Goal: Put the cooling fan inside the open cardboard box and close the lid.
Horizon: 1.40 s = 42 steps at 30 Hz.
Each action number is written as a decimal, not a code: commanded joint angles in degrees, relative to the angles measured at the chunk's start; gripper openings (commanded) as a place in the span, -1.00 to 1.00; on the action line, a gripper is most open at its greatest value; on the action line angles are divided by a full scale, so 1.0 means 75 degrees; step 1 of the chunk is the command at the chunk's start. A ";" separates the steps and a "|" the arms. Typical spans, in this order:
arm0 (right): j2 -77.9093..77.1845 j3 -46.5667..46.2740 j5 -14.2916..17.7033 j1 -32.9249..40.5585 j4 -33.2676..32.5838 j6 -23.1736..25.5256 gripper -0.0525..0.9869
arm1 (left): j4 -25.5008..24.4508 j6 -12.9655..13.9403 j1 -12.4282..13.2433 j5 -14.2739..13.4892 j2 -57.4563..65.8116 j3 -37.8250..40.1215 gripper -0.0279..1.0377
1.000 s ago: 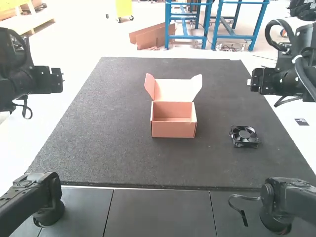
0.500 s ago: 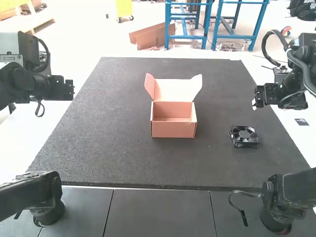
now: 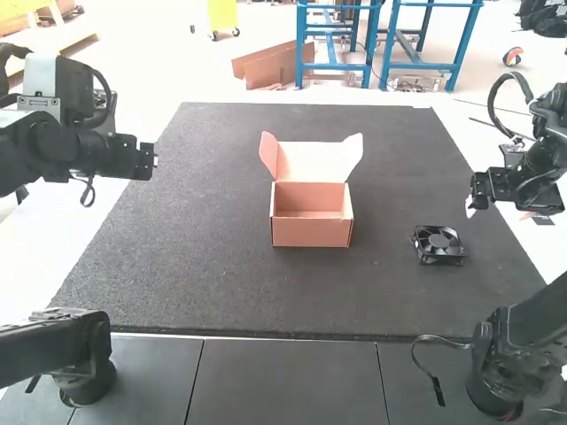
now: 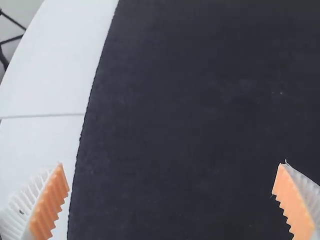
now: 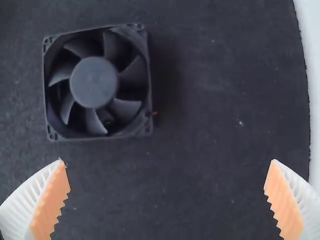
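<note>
While both sets of jaws hang open, your black square cooling fan (image 3: pixel 438 243) lies flat on the black rubber mat (image 3: pixel 204 257), outside the box.
You have the pinkish open-topped cardboard box (image 3: pixel 311 212) at the middle of that mat on the white desk (image 3: pixel 31 257), its lid flap (image 3: pixel 310 159) standing up at the back. The fan sits to its right, apart from it. Your right jaws are spread wide above the mat near the fan, orange pads (image 5: pixel 50 200) well apart. Your left jaws, equally wide, hover over the mat's left edge, gripping nothing.
</note>
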 commanded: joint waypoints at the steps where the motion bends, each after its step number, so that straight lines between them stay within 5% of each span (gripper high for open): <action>1: 0.0469 -0.0022 -0.0277 -0.0054 0.0270 -0.0314 0.83 | 0.0087 -0.0080 -0.0018 0.0036 0.0274 0.0394 0.87; 12: 0.2133 0.0763 0.0004 -0.0195 0.0586 -0.0888 0.83 | 0.0122 -0.0068 -0.0053 0.0036 0.0942 0.1015 0.87; 42: 0.4266 0.1912 -0.0008 -0.0195 -0.0059 -0.0760 0.83 | 0.0391 -0.0068 -0.0006 0.0048 0.1738 0.1402 0.87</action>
